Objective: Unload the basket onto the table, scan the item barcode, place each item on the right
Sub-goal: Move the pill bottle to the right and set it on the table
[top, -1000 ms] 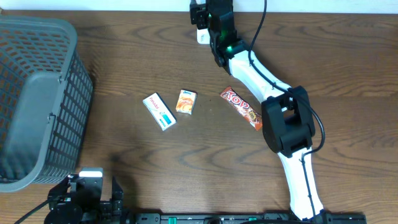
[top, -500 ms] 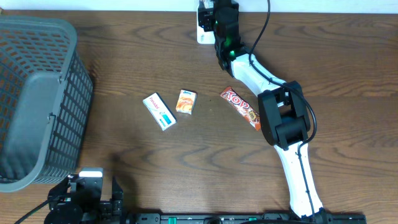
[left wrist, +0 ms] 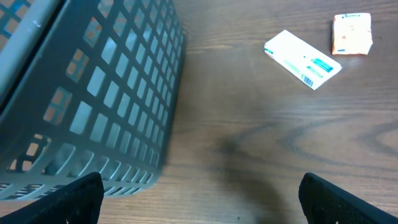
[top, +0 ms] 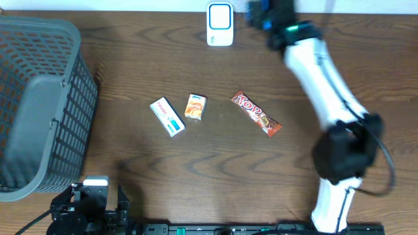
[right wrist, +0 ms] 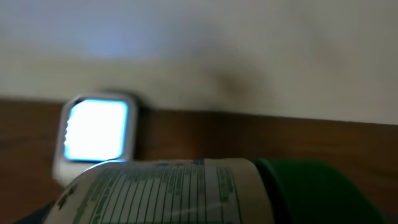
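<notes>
White-linked right arm (top: 320, 72), bulky black elbow joint (top: 339, 153), thin black cable (top: 392, 171), green wrist light (top: 297, 27), black left gripper (left wrist: 202, 200).

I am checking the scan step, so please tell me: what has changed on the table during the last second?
The right hand, holding a labelled container, swung to the right, off the scanner, which is now uncovered. The left hand, basket, white box, orange packet and snack bar stayed put.

You see the bottle (right wrist: 168, 190) lying sideways, printed label up, green-capped end rightward, in front of the white scanner (right wrist: 96, 134), whose screen glows.
</notes>
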Robot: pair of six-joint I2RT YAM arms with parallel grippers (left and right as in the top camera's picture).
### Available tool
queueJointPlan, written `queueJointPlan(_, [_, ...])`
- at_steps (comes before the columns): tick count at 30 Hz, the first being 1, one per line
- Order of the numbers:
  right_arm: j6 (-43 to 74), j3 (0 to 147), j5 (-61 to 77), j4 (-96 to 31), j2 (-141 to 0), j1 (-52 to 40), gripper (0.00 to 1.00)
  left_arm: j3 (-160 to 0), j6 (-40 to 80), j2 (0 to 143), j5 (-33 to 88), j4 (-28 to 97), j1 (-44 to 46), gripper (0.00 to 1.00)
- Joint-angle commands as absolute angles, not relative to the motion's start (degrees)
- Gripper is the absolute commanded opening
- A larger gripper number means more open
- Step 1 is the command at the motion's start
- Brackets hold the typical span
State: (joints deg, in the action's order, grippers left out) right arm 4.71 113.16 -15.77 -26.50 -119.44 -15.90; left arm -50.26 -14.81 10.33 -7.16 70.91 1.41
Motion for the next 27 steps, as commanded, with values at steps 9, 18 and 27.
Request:
queueJointPlan(9, [10.63, 114.26, -18.26, -59.46, -123.35, 16.29, 0.70, -50.46, -14.70, 9.89, -6.85, 70.94, 1.69, 0.99])
queueJointPlan(18, [13.30, 114.26, -11.16, -63.16, -133.05, 31.68, 0.68, -50.46, -14.70, 9.89, -6.85, 70.94, 1.69, 0.99])
queueJointPlan(27, [13.72, 114.34, -6.50, -64.20, -138.82, 37.01, 0.99, -50.46, -14.70, 9.89, -6.85, 70.94, 1.69, 0.99])
